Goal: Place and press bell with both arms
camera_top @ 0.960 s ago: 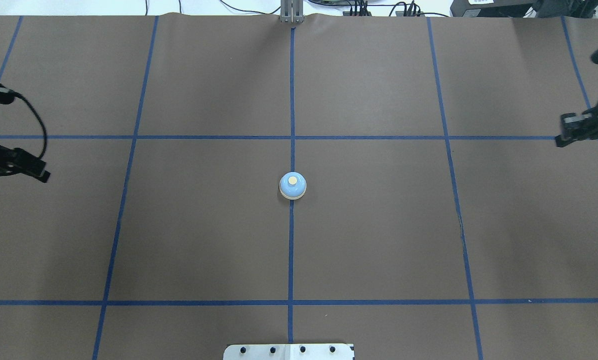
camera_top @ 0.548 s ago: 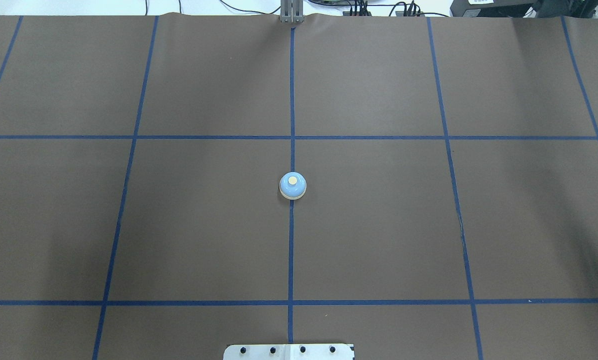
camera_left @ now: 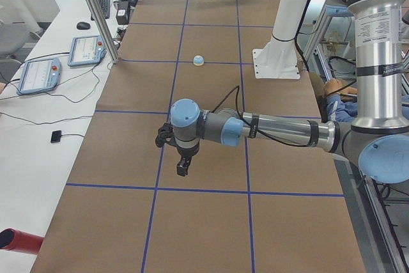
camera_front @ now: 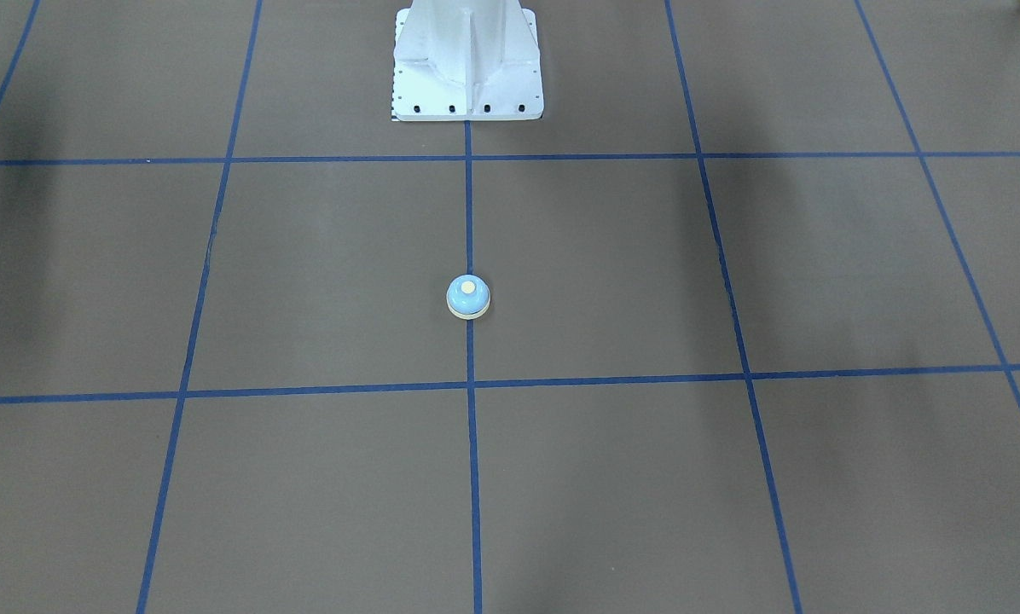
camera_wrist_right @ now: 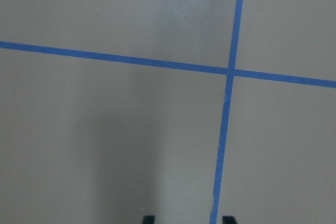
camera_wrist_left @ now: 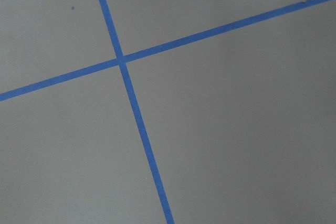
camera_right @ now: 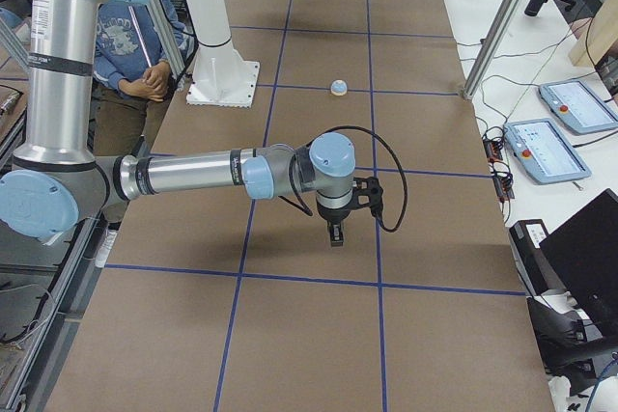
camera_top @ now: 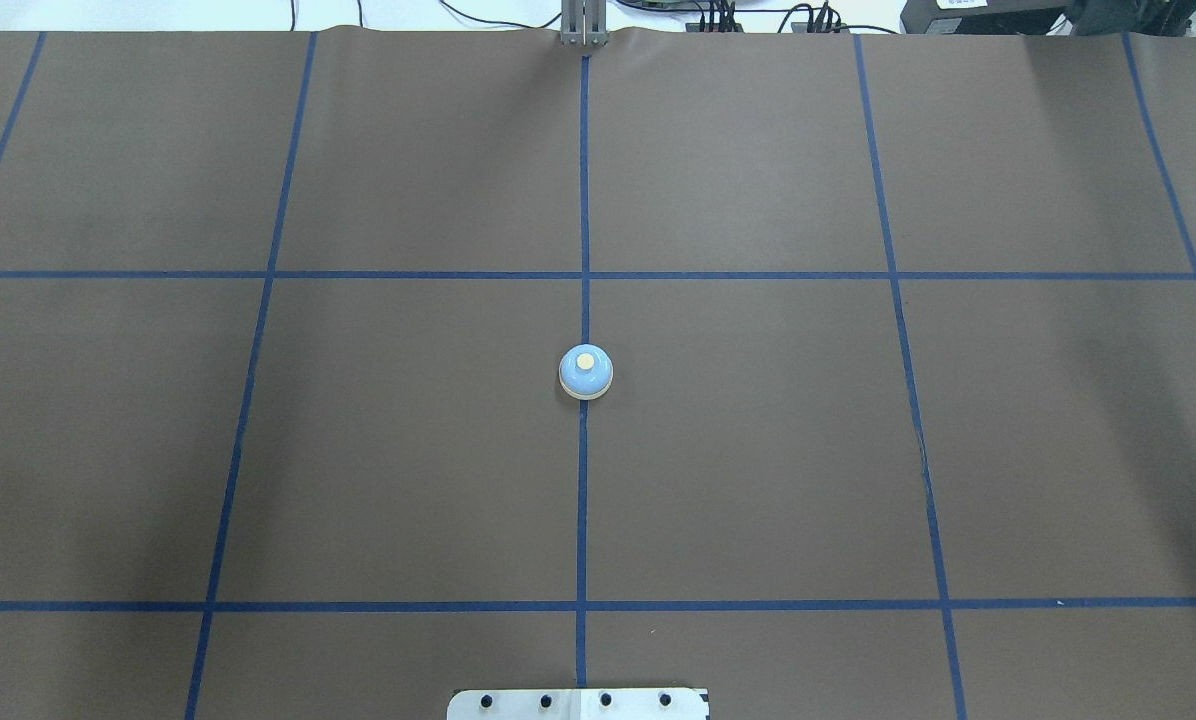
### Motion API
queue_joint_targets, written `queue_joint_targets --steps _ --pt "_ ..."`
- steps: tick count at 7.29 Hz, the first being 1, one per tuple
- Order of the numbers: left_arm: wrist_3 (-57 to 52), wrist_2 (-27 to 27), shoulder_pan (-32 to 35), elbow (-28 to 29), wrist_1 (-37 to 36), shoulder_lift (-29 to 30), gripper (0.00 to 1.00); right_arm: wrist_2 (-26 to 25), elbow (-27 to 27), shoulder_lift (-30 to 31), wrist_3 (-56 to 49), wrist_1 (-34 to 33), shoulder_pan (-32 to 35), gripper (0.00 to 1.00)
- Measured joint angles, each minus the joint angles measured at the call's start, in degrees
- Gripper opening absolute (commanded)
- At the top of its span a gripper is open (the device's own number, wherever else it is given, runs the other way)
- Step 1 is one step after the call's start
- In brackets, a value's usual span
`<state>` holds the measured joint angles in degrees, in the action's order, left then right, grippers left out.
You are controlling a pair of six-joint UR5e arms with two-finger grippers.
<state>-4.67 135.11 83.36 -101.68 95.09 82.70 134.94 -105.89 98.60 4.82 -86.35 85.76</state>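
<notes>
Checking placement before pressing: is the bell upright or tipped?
Upright: the bell sits flat on its cream base, button facing up, on the centre tape line.

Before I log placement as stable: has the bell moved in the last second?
No: the bell sits unchanged on the centre tape line.

On the table (camera_top: 758, 450), the bell (camera_top: 586, 372) sits on the centre line (camera_top: 582, 500) before the pedestal (camera_top: 578, 704).

Brown table cover (camera_top: 758, 450), blue tape grid (camera_top: 584, 200), white side bench (camera_left: 25, 177), aluminium post (camera_left: 96, 14)
</notes>
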Motion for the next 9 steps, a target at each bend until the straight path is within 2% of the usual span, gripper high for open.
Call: queue_joint_targets --steps 4,9 --pt "3.0 0.5 0.3 0.1 -0.2 -0.2 0.99 -1.8 0.0 -0.5 -2.7 -4.7 -1.5 1.0" --pt "3.0 0.2 0.5 -1.9 0.3 -1.8 1.0 -4.9 1.5 -3.8 -3.0 -6.5 -2.5 1.0"
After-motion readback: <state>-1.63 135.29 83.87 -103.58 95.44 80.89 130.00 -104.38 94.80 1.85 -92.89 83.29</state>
